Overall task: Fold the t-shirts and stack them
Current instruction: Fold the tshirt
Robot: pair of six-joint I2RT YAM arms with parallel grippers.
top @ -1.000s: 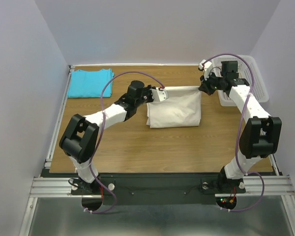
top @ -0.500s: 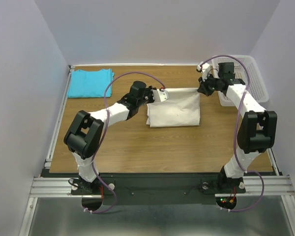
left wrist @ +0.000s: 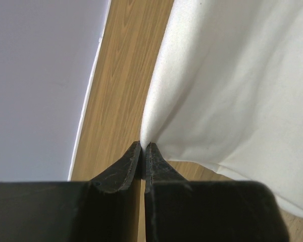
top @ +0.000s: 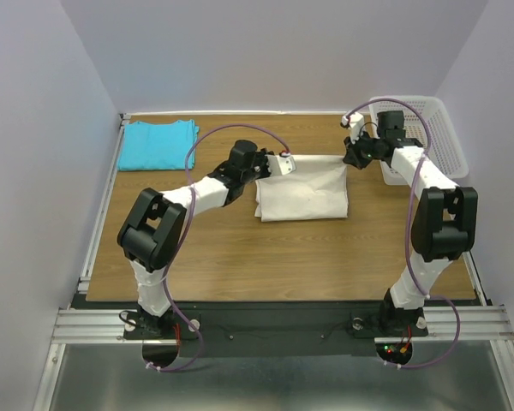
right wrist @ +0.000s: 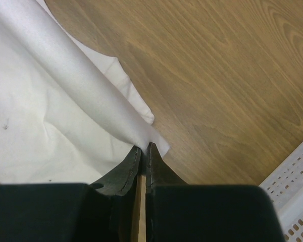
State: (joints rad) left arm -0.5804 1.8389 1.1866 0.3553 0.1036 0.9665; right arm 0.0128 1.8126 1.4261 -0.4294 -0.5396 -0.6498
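cream shirt (top: pixel 304 195): folded rectangle near the middle of the table (top: pixel 240 257), a little to the far side; its far edge is stretched straight between the two grippers
left gripper (left wrist: pixel 144 146): fingers pressed together on the far-left corner of the cream shirt; the wrist view shows the cloth coming out directly from the tips; the top view shows only that the gripper is at this corner
right gripper (right wrist: pixel 144 147): fingers together, pinching the far-right corner; its wrist view shows a rolled fold going away from the tips
blue shirt (top: pixel 158 144): folded flat in the far-left corner of the table, well apart from the cream shirt; seen only from the top
basket (top: pixel 445 141): at the far-right edge, near the right gripper; the right wrist view shows only its corner
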